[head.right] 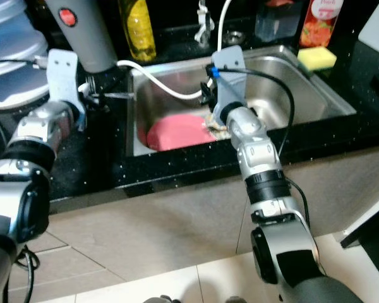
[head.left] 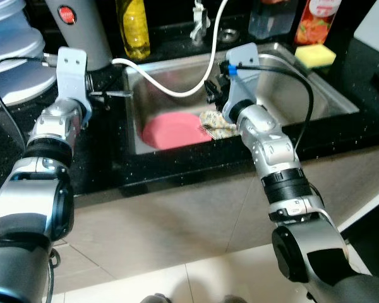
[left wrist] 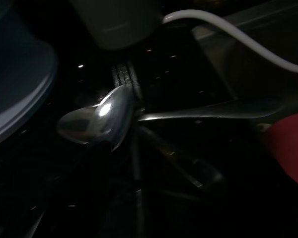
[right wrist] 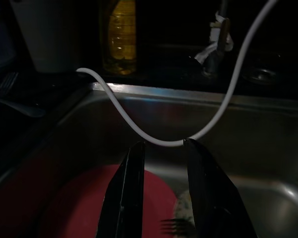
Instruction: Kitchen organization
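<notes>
A pink plate [head.left: 170, 130] lies in the steel sink [head.left: 303, 95], with a fork [head.left: 208, 128] and a patterned plate [head.left: 220, 121] at its right edge. My right gripper [right wrist: 164, 144] hangs open over the sink just above the plate's right side; the fork's tines [right wrist: 176, 225] show below its fingers. My left gripper [head.left: 101, 95] is over the black counter left of the sink. It is near a metal spoon [left wrist: 97, 121], whose handle [head.left: 121, 93] points toward the sink edge. The left fingers are very dark in the wrist view.
A white hose [head.left: 170, 88] loops across the sink just beyond the right gripper's fingertips. Behind stand a yellow oil bottle [head.left: 134, 28], a grey appliance with a red button [head.left: 76, 25], stacked plastic tubs [head.left: 9, 44], a yellow sponge [head.left: 316, 55] and a red carton [head.left: 317, 19].
</notes>
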Controlling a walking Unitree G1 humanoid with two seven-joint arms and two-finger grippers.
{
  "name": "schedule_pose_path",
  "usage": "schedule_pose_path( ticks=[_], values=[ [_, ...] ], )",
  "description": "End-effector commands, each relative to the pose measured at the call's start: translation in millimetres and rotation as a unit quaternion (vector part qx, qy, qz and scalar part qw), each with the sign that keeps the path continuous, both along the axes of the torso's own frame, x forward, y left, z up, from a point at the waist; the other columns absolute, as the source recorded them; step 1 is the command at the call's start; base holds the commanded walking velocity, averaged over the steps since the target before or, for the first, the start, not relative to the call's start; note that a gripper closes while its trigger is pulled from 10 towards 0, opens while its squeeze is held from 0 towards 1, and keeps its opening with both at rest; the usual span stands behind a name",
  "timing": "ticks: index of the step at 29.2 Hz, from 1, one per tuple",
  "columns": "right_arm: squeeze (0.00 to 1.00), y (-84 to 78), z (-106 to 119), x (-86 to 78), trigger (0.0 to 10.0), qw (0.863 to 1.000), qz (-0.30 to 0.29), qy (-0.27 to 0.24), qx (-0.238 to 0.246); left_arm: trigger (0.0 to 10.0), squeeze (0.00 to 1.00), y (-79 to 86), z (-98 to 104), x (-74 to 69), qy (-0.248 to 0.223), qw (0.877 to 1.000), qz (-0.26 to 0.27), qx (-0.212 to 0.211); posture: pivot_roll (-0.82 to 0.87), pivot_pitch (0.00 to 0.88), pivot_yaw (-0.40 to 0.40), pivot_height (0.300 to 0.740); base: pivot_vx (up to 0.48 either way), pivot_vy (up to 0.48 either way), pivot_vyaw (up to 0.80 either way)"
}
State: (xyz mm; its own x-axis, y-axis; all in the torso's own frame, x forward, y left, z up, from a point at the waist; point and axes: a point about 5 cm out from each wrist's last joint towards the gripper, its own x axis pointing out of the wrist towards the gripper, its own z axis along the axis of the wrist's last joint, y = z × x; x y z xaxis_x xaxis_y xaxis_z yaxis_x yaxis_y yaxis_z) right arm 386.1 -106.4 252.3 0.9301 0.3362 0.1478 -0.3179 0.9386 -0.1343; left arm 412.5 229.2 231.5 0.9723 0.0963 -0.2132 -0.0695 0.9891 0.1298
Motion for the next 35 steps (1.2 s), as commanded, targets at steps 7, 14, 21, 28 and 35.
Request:
schedule_pose_path(
  ticks=[7, 14, 21, 28, 35],
  values=[
    [0.0, 7.2, -6, -6.2, 10.0, 1.0, 0.01, 0.013, 0.004, 10.0, 0.0, 5.3, -2, 0.3, 0.012, 0.998, 0.038, -0.045, 0.1, 0.144, 0.114, 0.74, 0.0, 0.0, 0.0],
    [0.0, 9.7, -12, -12.9, 10.0, 1.0, 0.014, 0.024, 0.008, 8.2, 0.0, 8.8, -26, -6.0, 0.07, 0.986, 0.09, -0.118, 0.1, 0.166, 0.12, 0.74, 0.0, 0.0, 0.0],
    [0.0, 13.2, -12, -13.5, 10.0, 0.999, 0.02, 0.029, 0.012, 0.0, 0.0, 16.3, -51, -15.6, 0.126, 0.981, 0.11, -0.102, 0.12, 0.161, 0.107, 0.74, 0.0, 0.0, 0.0],
    [0.0, 16.8, -10, -13.1, 10.0, 0.999, 0.026, 0.03, 0.013, 0.0, 0.0, 27.4, -51, -19.7, 0.117, 0.957, 0.204, -0.172, 0.12, 0.147, 0.099, 0.74, 0.0, 0.0, 0.0],
    [0.0, 18.6, -9, -12.2, 10.0, 0.999, 0.029, 0.028, 0.012, 0.0, 0.0, 33.8, -45, -20.4, 0.1, 0.943, 0.25, -0.198, 0.12, 0.127, 0.095, 0.74, 0.0, 0.0, 0.0]
  ],
)
